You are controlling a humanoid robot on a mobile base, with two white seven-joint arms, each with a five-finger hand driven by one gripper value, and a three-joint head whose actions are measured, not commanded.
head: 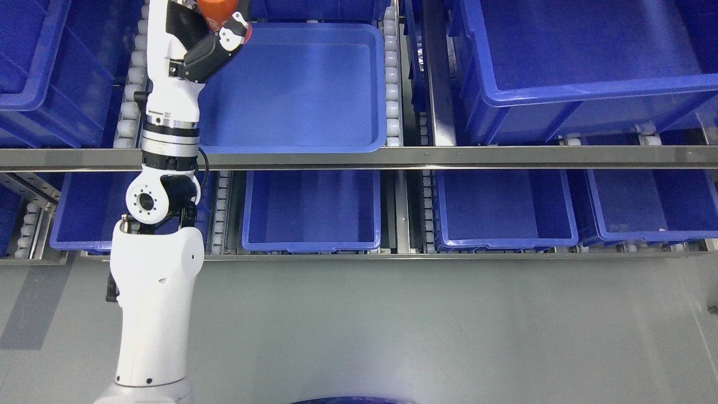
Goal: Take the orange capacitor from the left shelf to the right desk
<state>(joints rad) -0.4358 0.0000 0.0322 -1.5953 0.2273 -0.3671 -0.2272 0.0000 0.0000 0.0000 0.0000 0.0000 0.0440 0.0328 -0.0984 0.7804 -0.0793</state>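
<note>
The orange capacitor (217, 8) sits at the very top edge of our view, above the far-left corner of the shallow blue tray (314, 95) on the upper shelf level, with our left hand (216, 33) wrapped around it, one finger (235, 29) curling across its lower side. To do this step well, we judge we should keep that grip firm and lift clear of the tray rim before swinging right toward the desk, which is out of sight. Our left arm reaches straight up from the lower left, wrist bent inward toward the tray.
</note>
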